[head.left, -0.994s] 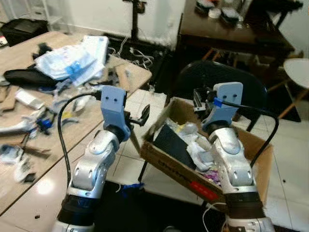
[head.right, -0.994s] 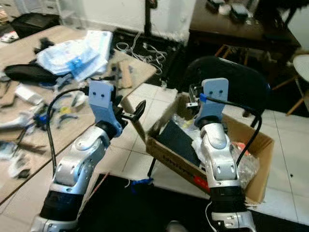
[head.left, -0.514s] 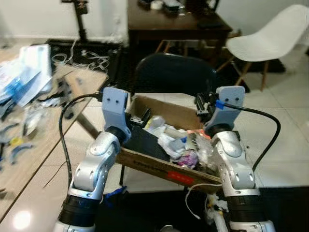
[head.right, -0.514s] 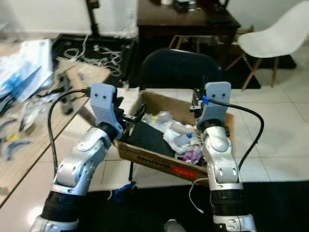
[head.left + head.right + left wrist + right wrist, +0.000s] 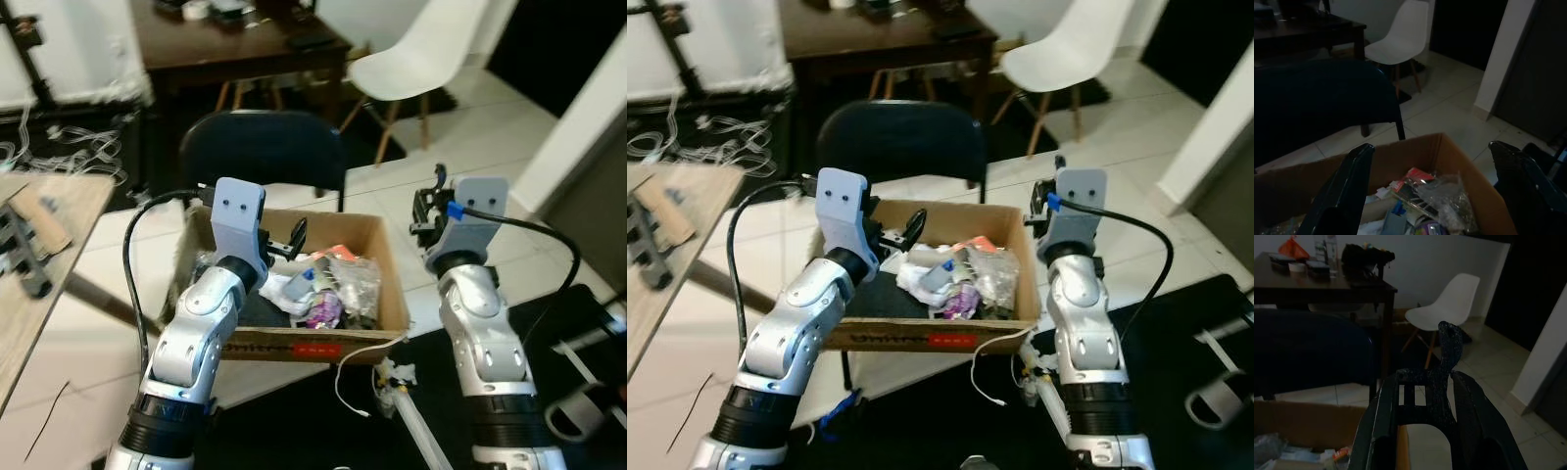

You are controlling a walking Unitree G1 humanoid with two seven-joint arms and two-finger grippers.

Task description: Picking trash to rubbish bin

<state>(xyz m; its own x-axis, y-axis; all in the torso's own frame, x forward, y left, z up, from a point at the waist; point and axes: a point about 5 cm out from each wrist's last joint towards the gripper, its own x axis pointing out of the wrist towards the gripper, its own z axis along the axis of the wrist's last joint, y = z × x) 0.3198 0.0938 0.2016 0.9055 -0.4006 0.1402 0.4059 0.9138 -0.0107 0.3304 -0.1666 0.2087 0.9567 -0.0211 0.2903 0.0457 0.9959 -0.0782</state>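
An open brown cardboard box sits on the seat of a dark blue round-backed chair, between the robot's two arms. In the box lies a heap of crumpled plastic wrappers and paper trash. The left hand hangs over the box's left part; the right hand is just beyond its right wall, holding a black slotted plastic piece. Behind the chair stands a dark wooden tabletop, and to its right a white moulded chair. A light wooden tabletop lies at the far left. A thin white cable trails from the box front to the floor.
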